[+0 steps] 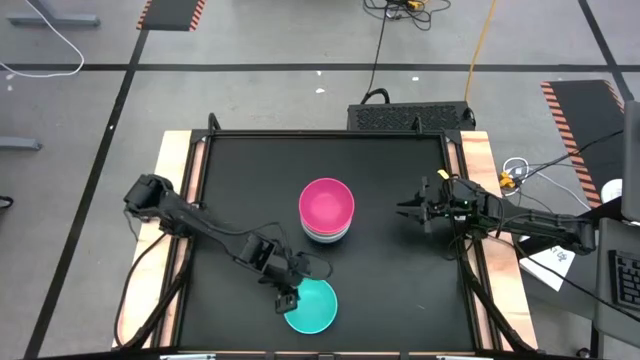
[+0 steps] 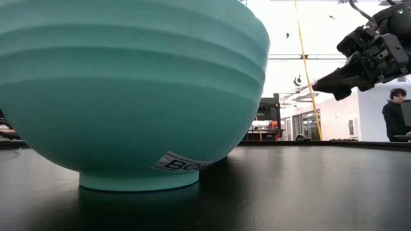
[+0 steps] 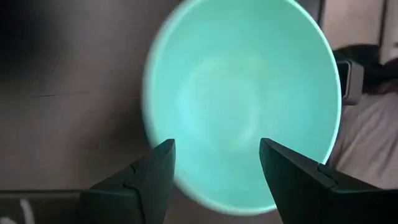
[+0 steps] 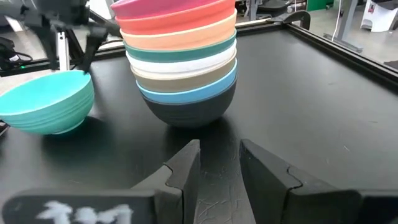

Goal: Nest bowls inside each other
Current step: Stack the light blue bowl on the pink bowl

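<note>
A stack of nested bowls (image 1: pixel 325 208) stands mid-table with magenta on top. In the right wrist view the stack (image 4: pixel 181 56) shows red-pink, peach, dark green, white, olive-grey and blue rims, with the black bowl at the bottom on the table. The turquoise bowl (image 1: pixel 314 306) (image 2: pixel 128 90) stands alone on its foot near the table's near edge. My left gripper (image 1: pixel 288 298) (image 3: pixel 214 152) hovers open over this bowl's left rim, looking down into it. My right gripper (image 1: pixel 408 210) (image 4: pixel 219 149) waits right of the stack, its fingers a narrow gap apart.
The black mat (image 1: pixel 230 180) is framed by wooden table edges. A person (image 2: pixel 395 112) sits in the room beyond the far edge. Bare mat lies between the stack and the turquoise bowl, and to the left of the stack.
</note>
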`<action>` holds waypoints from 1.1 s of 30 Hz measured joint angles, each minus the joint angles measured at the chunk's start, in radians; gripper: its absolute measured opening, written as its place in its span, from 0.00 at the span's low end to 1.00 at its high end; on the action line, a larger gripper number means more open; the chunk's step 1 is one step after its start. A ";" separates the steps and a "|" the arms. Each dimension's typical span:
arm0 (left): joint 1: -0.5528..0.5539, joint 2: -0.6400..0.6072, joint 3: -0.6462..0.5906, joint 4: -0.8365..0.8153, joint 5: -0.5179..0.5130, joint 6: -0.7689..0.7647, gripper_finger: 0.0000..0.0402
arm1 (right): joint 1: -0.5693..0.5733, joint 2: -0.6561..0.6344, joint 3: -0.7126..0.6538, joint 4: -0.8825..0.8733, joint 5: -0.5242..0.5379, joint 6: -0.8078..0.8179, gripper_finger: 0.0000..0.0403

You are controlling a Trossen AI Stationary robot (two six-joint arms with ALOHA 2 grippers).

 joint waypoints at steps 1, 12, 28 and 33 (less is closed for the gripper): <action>-0.001 0.014 0.000 0.013 0.013 0.001 0.59 | 0.000 -0.001 0.000 0.000 0.000 0.000 0.27; 0.009 0.038 0.000 -0.004 -0.035 0.022 0.59 | 0.000 -0.004 0.000 0.000 -0.001 0.007 0.27; 0.014 0.036 0.163 -0.242 -0.130 0.110 0.59 | 0.000 -0.004 0.000 0.000 -0.002 0.026 0.27; 0.024 0.038 0.135 -0.268 -0.139 0.081 0.59 | 0.000 -0.004 0.000 0.000 -0.003 0.026 0.27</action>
